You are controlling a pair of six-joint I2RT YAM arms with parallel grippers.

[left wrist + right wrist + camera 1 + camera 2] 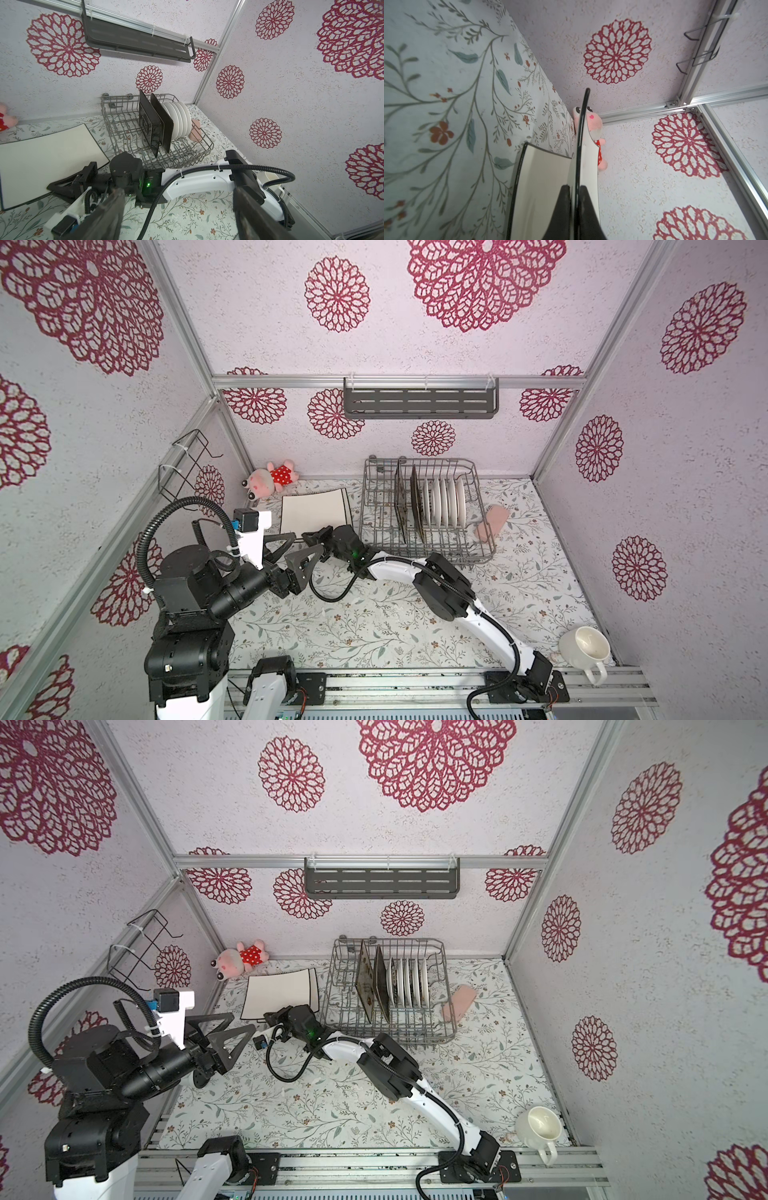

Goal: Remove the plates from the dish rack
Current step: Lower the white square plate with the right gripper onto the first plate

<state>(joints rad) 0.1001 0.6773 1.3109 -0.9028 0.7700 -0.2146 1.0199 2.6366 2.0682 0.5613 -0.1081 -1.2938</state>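
Grey wire rack [376, 506] stands at the back of the bench [374, 626], right of the middle in both top views. Two brown plates [401, 514], both square, stand on edge between its tines. A row of round plates [444, 502], white, stands upright just to their right.

Left of the rack, two white square plates with dark rims lie one over the other, near the back wall. The lower plate [542, 178] rests flat on the bench. The upper plate [588, 162] sits slightly askew over it. The right claw [576, 188] is clamped on its near rim, one finger on each face. Whether the upper plate rests on the lower one or hangs just clear of it is hard to tell from these angles. The right arm reaches across the middle, low over the bench, in front of the rack.

The left claw [243, 1022] hovers high above the right one. Its jaws are spread wide, with nothing gripped.

A plush toy [272, 479] lies by the back wall, just beyond the far left corner of the white plates. A pink pad [492, 522] lies against the rack's right side. A mug [584, 647] stands at the bench's front right corner, well apart from the rest.
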